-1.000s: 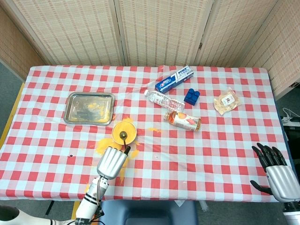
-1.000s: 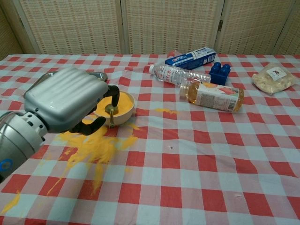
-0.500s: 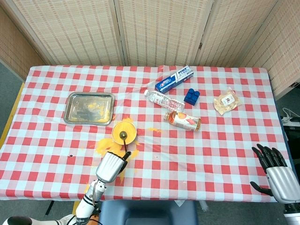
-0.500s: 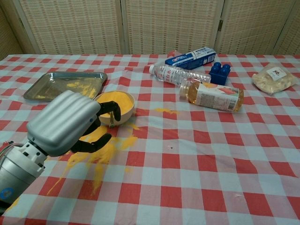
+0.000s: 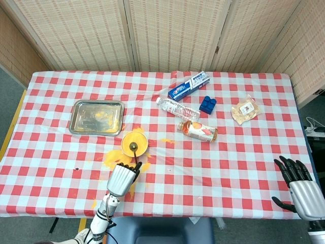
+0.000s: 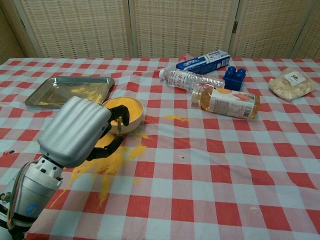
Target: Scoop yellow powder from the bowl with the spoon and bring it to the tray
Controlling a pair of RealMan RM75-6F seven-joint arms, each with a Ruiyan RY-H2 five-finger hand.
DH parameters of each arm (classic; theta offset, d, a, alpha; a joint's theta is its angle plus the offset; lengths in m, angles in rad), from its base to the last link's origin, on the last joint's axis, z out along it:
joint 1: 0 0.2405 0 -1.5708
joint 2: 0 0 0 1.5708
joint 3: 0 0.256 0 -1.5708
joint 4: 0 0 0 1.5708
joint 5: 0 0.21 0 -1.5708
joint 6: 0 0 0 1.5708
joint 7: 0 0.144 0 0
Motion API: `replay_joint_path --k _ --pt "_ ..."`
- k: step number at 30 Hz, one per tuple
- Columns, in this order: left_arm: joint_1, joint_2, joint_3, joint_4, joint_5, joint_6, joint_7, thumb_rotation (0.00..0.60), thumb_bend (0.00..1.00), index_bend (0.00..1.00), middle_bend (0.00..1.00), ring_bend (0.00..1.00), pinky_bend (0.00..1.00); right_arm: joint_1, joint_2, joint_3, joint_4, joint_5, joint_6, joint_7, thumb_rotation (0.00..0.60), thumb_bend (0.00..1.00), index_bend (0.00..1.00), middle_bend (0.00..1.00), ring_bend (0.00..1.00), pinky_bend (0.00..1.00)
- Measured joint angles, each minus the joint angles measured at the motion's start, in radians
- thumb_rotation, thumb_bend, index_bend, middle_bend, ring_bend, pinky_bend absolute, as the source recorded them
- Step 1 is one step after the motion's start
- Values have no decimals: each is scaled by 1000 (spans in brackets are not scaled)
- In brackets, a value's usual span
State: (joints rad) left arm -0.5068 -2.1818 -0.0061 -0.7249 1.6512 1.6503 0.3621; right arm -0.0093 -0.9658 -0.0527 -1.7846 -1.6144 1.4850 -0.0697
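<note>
- My left hand (image 6: 75, 131) sits just near of the bowl (image 6: 123, 113), fingers curled loosely toward it; from the chest view I can't tell whether the fingertips are on the spoon (image 5: 134, 152) or only close to it, so I won't call it a grasp
- The spoon stands in the bowl with its ladle end in the yellow powder (image 5: 135, 142) and its handle leaning out over the near rim, toward my hand
- My right hand (image 5: 300, 185) hangs at the near right corner of the table, fingers spread, holding nothing
- I judge this as the pick-up step: the next move needs a firm pinch on the handle, then a level lift
- The tray (image 5: 76, 118) lies just far-left of the bowl, already dusted with some powder
- Spilled powder (image 6: 102, 160) covers the cloth near the bowl, so a tilted carry would likely add more
</note>
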Motion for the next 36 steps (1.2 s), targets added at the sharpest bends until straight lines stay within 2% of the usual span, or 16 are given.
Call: replay_joint_path --k 6,23,36 --pt "9 -44 -5 83 14 4 -34 600 385 476 1000 1000 1000 -2 2 -1 0 -4 4 3 600 66 0 0 0 0" --pt "10 -69 -28 150 14 -2 -39 600 387 524 1000 1000 1000 -1 0 0 3 -3 -1 0 600 66 0 0 0 0" --pt "6 -72 -40 161 6 -13 -53 600 388 544 1000 1000 1000 -3 -2 4 0 5 2 -13 600 66 0 0 0 0"
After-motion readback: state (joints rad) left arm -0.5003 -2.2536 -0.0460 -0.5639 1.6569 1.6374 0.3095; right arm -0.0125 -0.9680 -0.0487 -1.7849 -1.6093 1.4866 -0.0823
